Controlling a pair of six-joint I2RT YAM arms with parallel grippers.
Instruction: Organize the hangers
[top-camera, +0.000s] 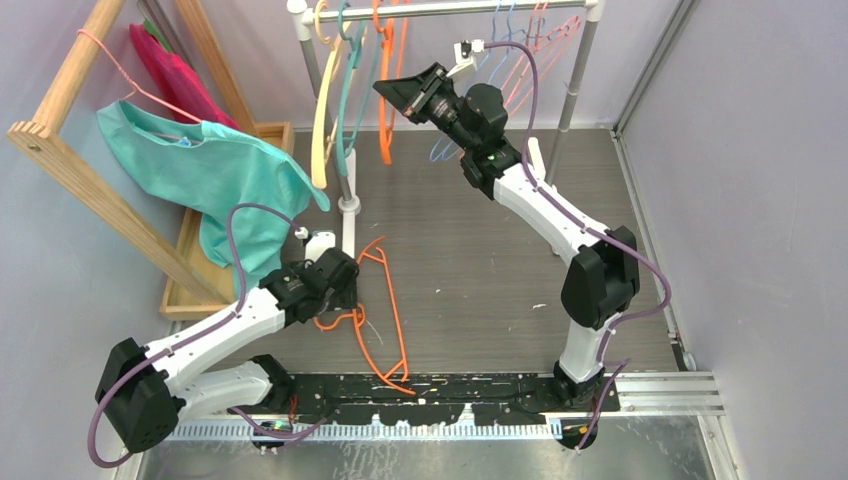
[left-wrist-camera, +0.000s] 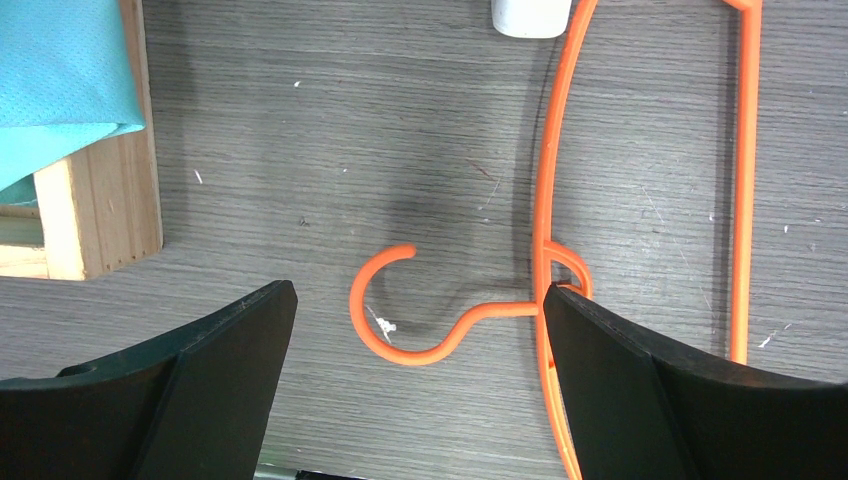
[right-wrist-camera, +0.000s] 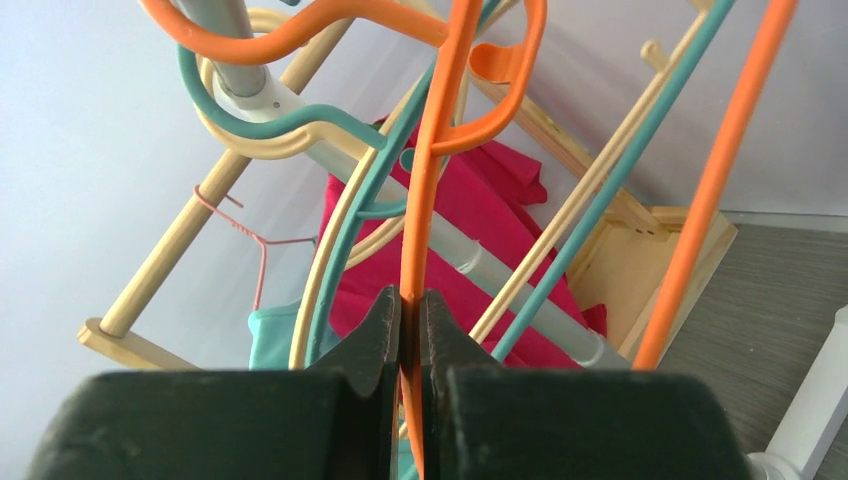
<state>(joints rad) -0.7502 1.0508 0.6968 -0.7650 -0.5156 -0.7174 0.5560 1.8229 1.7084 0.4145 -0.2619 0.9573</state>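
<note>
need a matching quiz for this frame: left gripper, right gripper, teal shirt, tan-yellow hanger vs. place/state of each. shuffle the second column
1. left gripper
2. right gripper
3. teal shirt
4. tan-yellow hanger

A. on the pink wire hanger on the wooden rack
B. jaws shut on the hung orange hanger
C. hanging on the rail, not gripped
D. jaws open over the loose orange hanger lying on the table

Pairs: 1-D, 2-B, 3-A, 4-C

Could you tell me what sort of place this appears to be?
Probably a robot test cell staged as a laundry corner: partition walls enclose a table, with hangers on a metal garment rail and a teal shirt on a wooden rack.
</note>
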